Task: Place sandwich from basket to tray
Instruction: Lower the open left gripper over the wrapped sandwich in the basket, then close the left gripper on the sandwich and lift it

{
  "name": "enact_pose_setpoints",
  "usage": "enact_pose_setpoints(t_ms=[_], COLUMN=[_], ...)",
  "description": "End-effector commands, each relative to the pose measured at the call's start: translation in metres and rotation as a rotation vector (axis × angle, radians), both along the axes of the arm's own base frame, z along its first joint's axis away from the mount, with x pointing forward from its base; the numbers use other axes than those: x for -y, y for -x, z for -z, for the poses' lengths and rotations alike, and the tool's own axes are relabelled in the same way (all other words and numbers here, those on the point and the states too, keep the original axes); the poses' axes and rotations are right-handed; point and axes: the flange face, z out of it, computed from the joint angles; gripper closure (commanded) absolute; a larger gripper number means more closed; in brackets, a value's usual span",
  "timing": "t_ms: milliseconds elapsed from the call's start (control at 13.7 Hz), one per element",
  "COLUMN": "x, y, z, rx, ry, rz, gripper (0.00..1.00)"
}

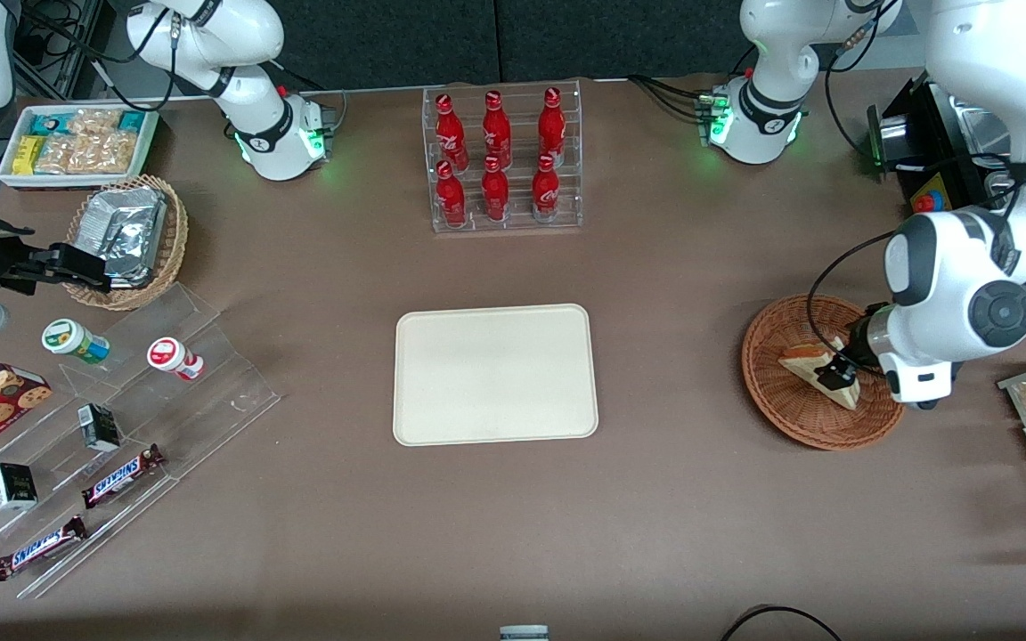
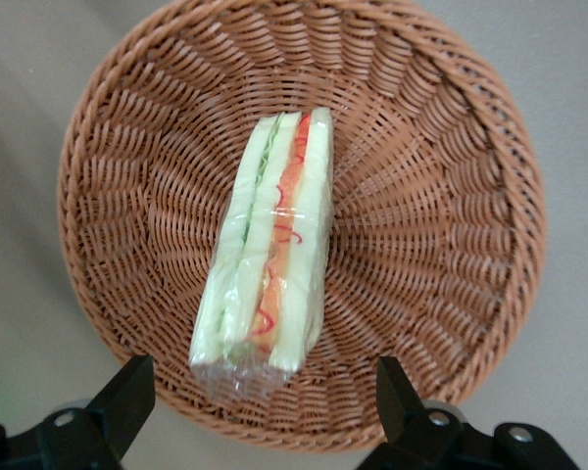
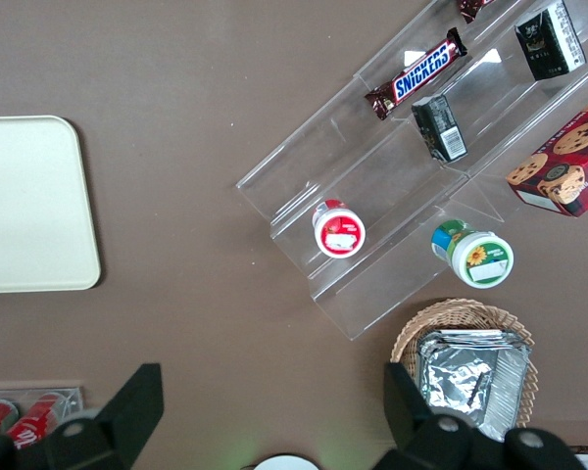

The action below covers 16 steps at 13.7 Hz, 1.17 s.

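1. Gripper (image 1: 836, 375): hanging above the basket at right of the front view, fingers (image 2: 127, 397) spread wide either side of the sandwich's near end, nothing clamped; no contact with the wrapping.
2. Sandwich (image 1: 820, 369): wrapped wedge, lying in the basket's hollow, white bread with red, orange and green filling (image 2: 282, 211) showing along its edge.
3. Basket (image 1: 776, 383): round, reddish-brown wicker, on the desk (image 1: 655, 499) at right of the front view, well apart from the tray.
4. Tray (image 1: 495, 374): cream, rectangular, rounded corners, at centre of the front view, bare.
5. Bottle rack (image 1: 504, 160): clear, six red bottles, at upper centre, above the tray in the frame.
6. Tan basket (image 1: 170, 240): foil packets inside, at upper left.
7. Clear stepped stand (image 1: 210, 401): at lower left, with Snickers bars (image 1: 121, 476), small dark cartons and two lidded cups.
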Motion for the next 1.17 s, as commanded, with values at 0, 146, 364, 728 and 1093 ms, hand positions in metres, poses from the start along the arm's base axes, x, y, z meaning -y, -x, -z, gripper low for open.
enact_pose_setpoints(t_ms=[0, 146, 364, 728, 1093], x=[-0.010, -0.013, -0.015, -0.014, -0.017], y=[-0.001, 0.000, -0.001, 0.004, 0.001], z=[0.015, 0.031, 0.049, 0.073, 0.046], rx=[-0.008, -0.016, -0.022, -0.025, 0.016], ry=[-0.023, -0.024, -0.025, -0.024, -0.025], rz=[-0.027, -0.032, -0.034, -0.031, -0.033], gripper=[0.00, 0.00, 0.00, 0.28, 0.93])
